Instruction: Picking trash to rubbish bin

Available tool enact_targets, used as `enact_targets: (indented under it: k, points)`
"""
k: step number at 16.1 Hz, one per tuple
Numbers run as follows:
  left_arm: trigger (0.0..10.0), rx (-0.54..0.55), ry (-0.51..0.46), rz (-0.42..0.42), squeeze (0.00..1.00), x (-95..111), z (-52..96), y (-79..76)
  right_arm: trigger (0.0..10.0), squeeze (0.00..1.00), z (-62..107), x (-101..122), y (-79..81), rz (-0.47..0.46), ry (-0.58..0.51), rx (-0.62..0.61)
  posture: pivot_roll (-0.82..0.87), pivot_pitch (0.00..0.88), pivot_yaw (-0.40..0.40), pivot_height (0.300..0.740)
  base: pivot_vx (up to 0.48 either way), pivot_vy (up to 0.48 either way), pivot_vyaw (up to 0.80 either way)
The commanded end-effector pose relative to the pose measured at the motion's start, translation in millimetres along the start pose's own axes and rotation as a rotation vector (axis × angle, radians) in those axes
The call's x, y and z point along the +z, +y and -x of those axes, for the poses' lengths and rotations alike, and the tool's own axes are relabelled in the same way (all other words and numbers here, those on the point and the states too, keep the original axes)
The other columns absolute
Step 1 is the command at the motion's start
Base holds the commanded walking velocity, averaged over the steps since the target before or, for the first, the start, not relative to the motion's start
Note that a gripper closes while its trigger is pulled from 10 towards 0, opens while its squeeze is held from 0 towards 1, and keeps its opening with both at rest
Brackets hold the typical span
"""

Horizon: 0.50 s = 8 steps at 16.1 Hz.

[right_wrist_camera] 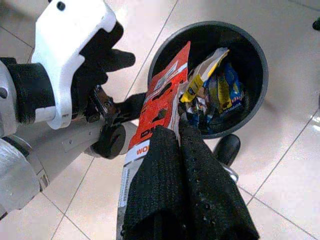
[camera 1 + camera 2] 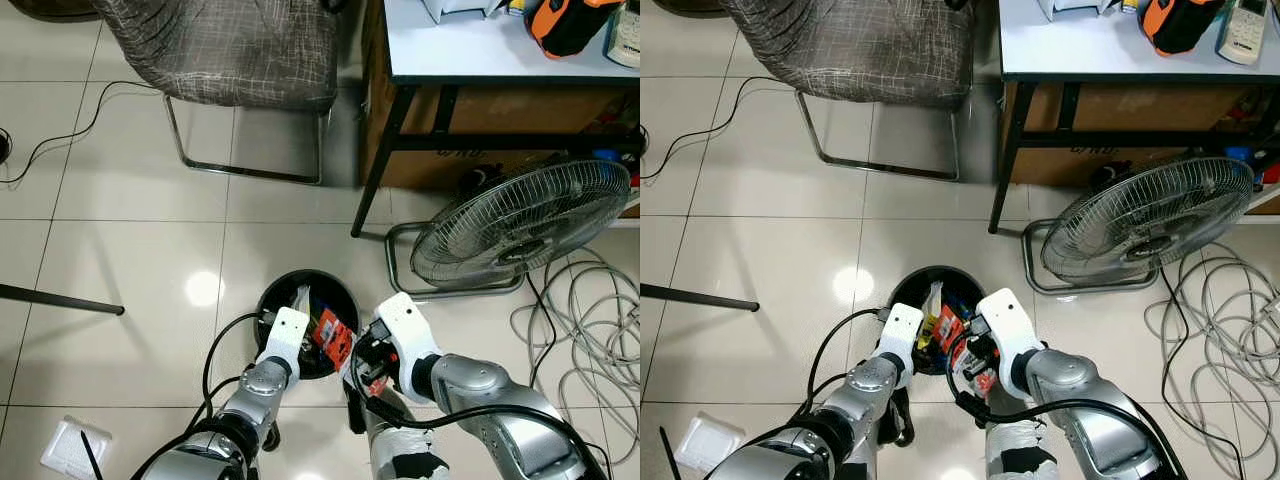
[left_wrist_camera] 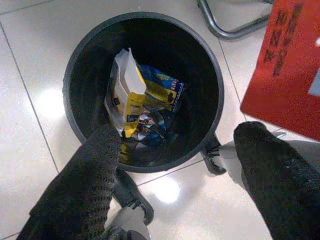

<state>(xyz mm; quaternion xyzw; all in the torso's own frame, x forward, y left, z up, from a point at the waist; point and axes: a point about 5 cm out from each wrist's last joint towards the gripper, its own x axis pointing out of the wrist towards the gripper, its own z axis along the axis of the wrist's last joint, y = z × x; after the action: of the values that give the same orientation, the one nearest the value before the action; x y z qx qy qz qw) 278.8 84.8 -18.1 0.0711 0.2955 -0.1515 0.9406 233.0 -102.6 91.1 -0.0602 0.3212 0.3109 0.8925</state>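
Both silver arms reach forward and down from the bottom of the head views toward a round black rubbish bin standing on the pale tiled floor. Right hand has its two black fingers pressed together on a flat red-orange wrapper, held just at the near rim of the bin and partly over its opening. Bold orange-red letters "WO" can be read on the wrapper near the fingers; the smaller print on its white strip is too fine to read. Left hand hovers above the bin with its fingers spread wide and nothing between them.

Inside the bin lie crumpled packets in white, yellow and blue; their printing cannot be read. Beyond the bin stand a chair with a grey checked seat on a metal frame and a worktop on black legs. Beside the bin, to the right, a floor fan stands tilted upward, with grey cables coiled nearby.
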Motion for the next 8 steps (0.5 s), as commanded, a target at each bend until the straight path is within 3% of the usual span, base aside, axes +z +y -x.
enact_targets:
  k: [1,3,4,6,8]
  points:
    - [10.0,-0.015,0.037,0.036,1.0,-14,3.3,-1.1,10.0,0.0,-2.5,-7,1.8,-0.007,0.026,0.006,-0.26,0.408,-0.006,0.74,0.0,0.0,0.0]
    - [10.0,-0.046,-0.004,0.065,0.98,-11,4.3,4.1,10.0,0.0,-7.9,-7,-2.0,0.002,0.021,-0.008,-0.23,0.4,0.001,0.74,0.0,0.0,0.0]
    - [10.0,-0.064,-0.019,0.069,0.0,-12,6.0,7.8,10.0,0.0,-11.7,-8,-5.8,0.01,0.021,-0.022,-0.21,0.396,0.007,0.74,0.0,0.0,0.0]
    - [10.0,-0.096,-0.051,0.066,0.0,-16,11.7,15.9,10.0,0.0,-19.7,-10,-14.3,0.004,0.022,-0.045,-0.19,0.393,0.016,0.74,0.0,0.0,0.0]
    - [10.0,-0.175,-0.095,0.057,0.0,-22,31.7,21.7,10.0,0.0,-30.8,-14,-27.6,-0.008,0.037,-0.069,-0.13,0.391,0.041,0.74,0.0,0.0,0.0]
